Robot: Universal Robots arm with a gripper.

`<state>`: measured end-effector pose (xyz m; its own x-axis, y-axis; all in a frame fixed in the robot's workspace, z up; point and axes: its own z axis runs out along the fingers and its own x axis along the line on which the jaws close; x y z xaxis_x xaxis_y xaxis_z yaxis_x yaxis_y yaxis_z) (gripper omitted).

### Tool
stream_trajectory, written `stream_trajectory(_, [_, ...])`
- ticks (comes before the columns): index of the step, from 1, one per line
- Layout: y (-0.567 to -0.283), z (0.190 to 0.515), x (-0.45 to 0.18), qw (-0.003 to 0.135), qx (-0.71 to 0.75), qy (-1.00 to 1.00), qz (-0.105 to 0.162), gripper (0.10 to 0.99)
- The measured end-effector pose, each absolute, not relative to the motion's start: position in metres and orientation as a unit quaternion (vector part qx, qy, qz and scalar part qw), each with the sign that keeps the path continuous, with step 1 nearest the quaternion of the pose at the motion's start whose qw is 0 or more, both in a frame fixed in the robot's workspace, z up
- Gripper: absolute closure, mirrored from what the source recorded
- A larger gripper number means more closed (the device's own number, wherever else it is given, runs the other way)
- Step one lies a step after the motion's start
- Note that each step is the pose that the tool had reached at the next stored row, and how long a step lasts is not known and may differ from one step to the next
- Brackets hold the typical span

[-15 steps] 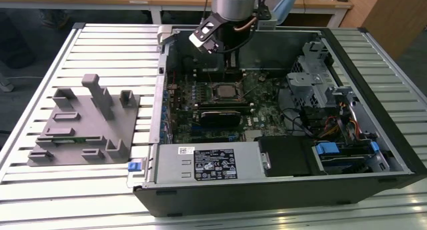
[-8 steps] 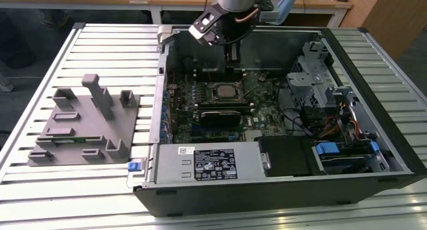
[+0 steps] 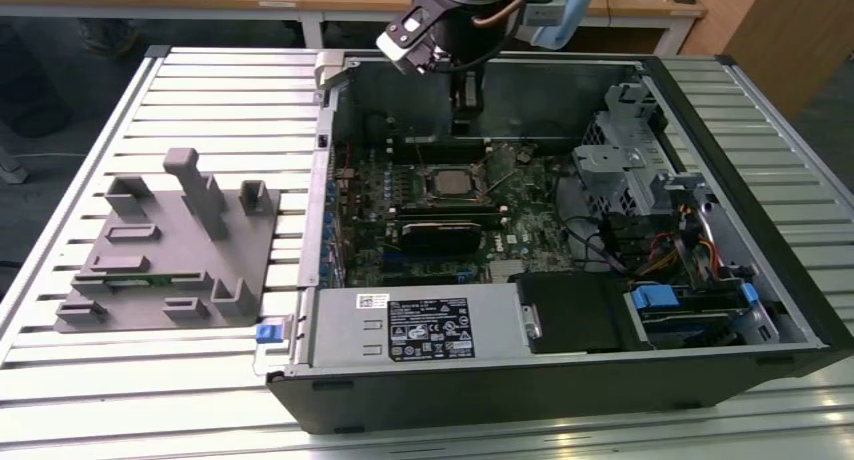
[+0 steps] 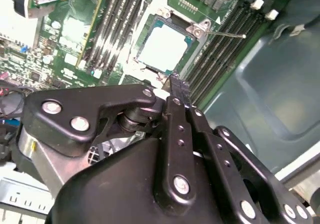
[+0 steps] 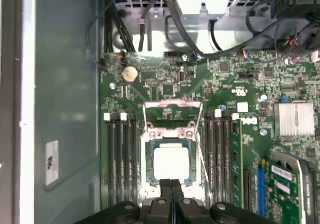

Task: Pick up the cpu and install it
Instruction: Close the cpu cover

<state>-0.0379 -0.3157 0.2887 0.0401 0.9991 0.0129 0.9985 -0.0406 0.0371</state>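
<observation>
Above the socket (image 5: pixel 148 156), my gripper (image 5: pixel 171 182) hangs with its two fingers pressed together, and I see nothing between them. It has hold of nothing. In the exterior view the gripper (image 3: pixel 465 120) stands clear above the socket, not touching it.

The cpu (image 5: pixel 171 164) lies flat inside the socket, pale top upward, and looks square to the frame around it. The second wrist view shows the cpu (image 4: pixel 162 49) just beyond the gripper (image 4: pixel 177 86), with the thin wire lever (image 4: pixel 227 33) swung out to one side of the socket. The load plate (image 5: pixel 172 104) stands lifted off the socket on its far side from the fingers.

I judge the placing step done and the chip released, while the install is not finished: plate and lever are not yet down. Any move from here calls for keeping the fingers clear of the chip's top and off the raised plate, since a nudge could unseat it.

My arm reaches into the open case (image 3: pixel 534 385) from beyond the socket, wrist turned so the fingers point almost straight down at it. Memory slots (image 5: pixel 122 159) flank the socket on both sides. The grey fixture (image 3: pixel 174 250) sits well apart from the socket, outside the case.
</observation>
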Motion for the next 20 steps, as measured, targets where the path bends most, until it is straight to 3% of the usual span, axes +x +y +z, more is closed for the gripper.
stream_trajectory(20, [-0.323,0.284,-0.01,0.009,0.72,0.694,0.017,0.98])
